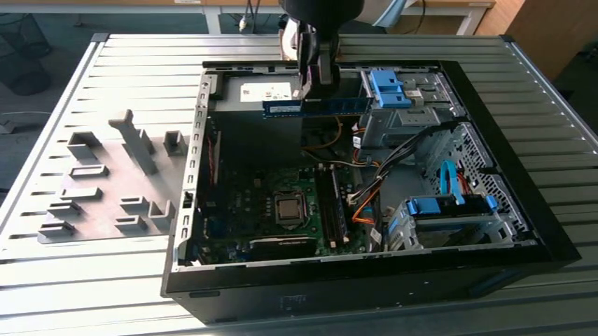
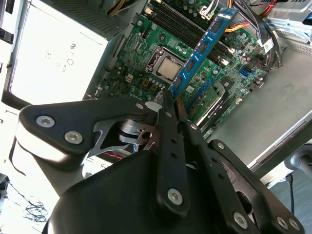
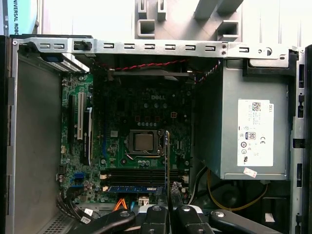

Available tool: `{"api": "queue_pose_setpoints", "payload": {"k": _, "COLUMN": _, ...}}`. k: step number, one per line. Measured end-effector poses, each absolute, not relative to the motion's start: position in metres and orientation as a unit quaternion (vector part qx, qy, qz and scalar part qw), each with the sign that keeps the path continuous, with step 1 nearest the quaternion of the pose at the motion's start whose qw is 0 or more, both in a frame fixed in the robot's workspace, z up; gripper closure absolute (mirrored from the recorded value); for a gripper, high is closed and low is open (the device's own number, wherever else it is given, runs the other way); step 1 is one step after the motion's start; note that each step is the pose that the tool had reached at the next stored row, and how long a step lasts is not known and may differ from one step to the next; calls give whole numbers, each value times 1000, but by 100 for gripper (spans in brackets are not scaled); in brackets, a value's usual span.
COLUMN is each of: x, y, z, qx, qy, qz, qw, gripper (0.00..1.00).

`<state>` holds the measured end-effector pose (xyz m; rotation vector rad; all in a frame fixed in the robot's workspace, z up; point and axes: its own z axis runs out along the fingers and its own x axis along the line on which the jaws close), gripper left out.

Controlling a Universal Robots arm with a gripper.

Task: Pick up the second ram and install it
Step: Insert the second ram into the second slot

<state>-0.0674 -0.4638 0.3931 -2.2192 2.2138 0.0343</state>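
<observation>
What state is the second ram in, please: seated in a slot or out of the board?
Out: the gripper clamps the second ram in the air above the motherboard, in no slot.

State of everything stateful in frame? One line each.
hand: shut on the second ram
second ram: held above the open case, not in a slot
computer case: on its side, side panel off
processor: bare in its socket, no cooler on it

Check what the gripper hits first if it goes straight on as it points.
Probably the memory slots beside the CPU socket on the motherboard; the second ram in the gripper would touch first. Height above the board is unclear.
</observation>
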Motion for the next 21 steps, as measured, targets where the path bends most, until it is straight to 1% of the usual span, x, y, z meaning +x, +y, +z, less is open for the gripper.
{"api": "queue_pose_setpoints", "payload": {"k": 11, "x": -67, "y": -464, "z": 393, "qx": -706, "qy": 709, "qz": 11, "qw": 3, "gripper": 86}}
{"api": "queue_pose_setpoints", "payload": {"k": 21, "x": -67, "y": -464, "z": 393, "qx": -671, "qy": 742, "qz": 10, "qw": 3, "gripper": 86}}
